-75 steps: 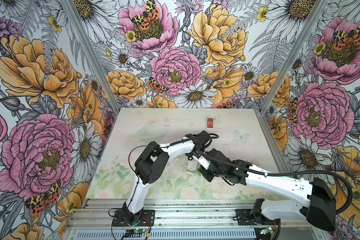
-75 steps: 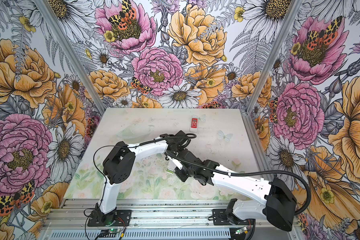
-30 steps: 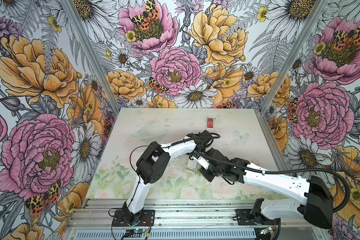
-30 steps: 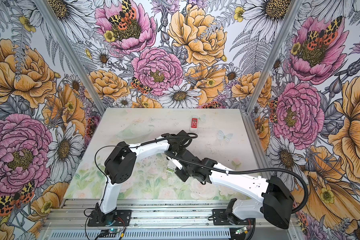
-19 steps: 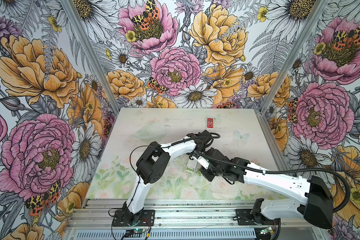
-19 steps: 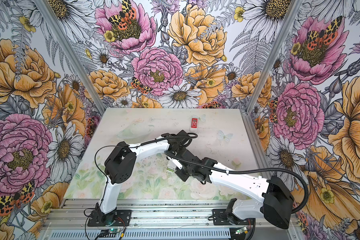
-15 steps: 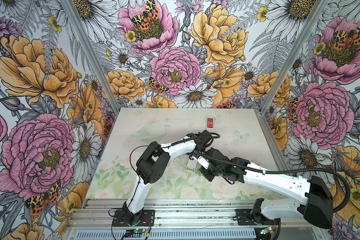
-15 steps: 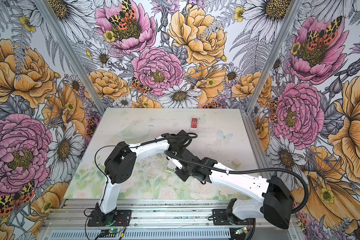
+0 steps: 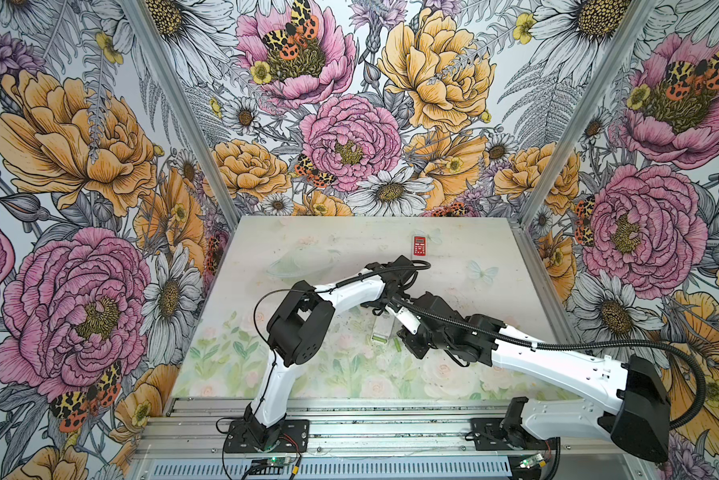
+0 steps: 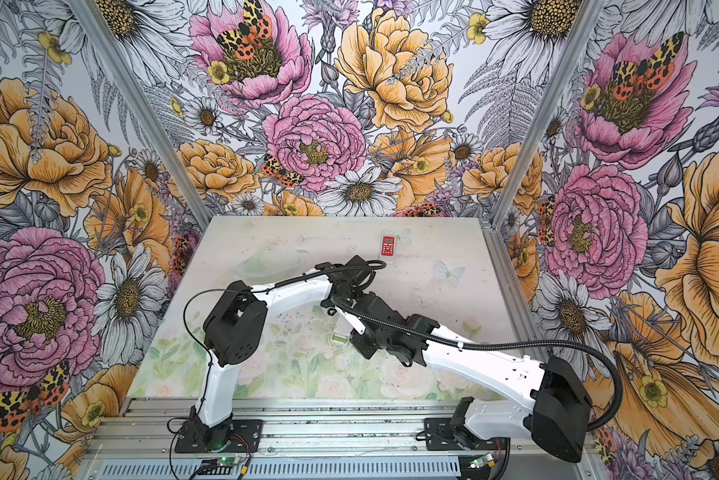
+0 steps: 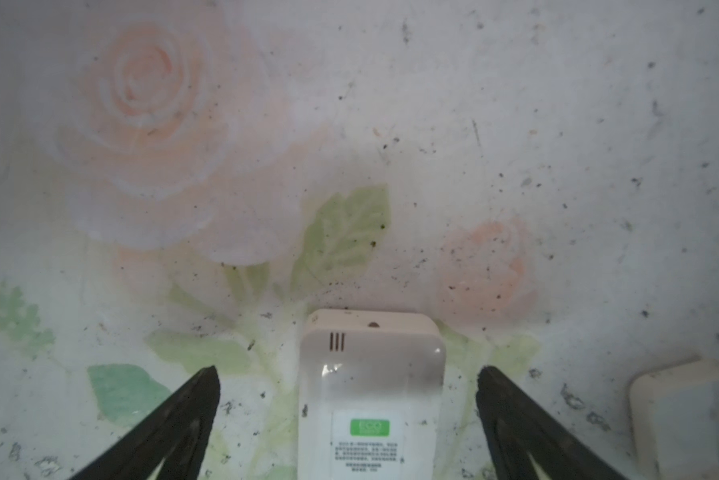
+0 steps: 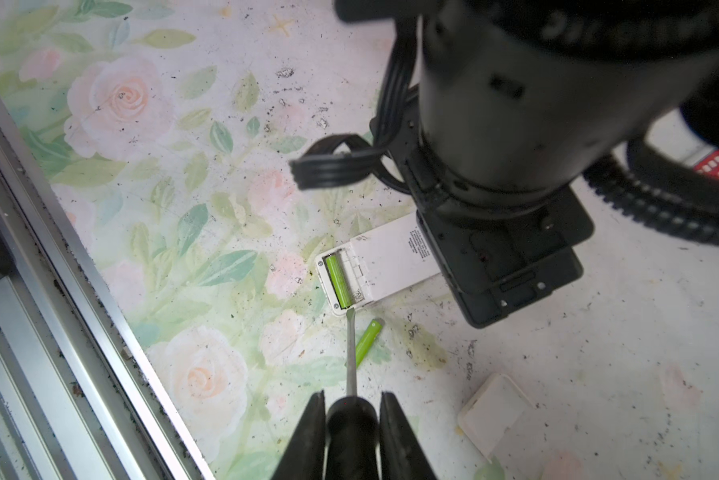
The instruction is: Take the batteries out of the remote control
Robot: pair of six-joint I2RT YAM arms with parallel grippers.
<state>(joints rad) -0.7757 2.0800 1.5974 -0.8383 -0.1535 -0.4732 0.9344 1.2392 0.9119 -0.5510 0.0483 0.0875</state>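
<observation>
Left wrist view: shows left gripper (image 11: 347, 370) spread wide astride remote control (image 11: 370, 395), touching neither side. Right wrist view: shows seated battery (image 12: 338, 280) in open bay, right gripper (image 12: 352, 399) clamped on screwdriver (image 12: 351, 353), tip at bay corner, loose battery (image 12: 366, 340) just beside, battery cover (image 12: 497, 411) apart. Probably mid-unloading: needs seated battery levered out beneath overhanging left arm (image 12: 495, 124), remote control unheld and liable to slide.

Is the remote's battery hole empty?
No. One green battery sits inside the open remote; a second battery lies out on the table.
</observation>
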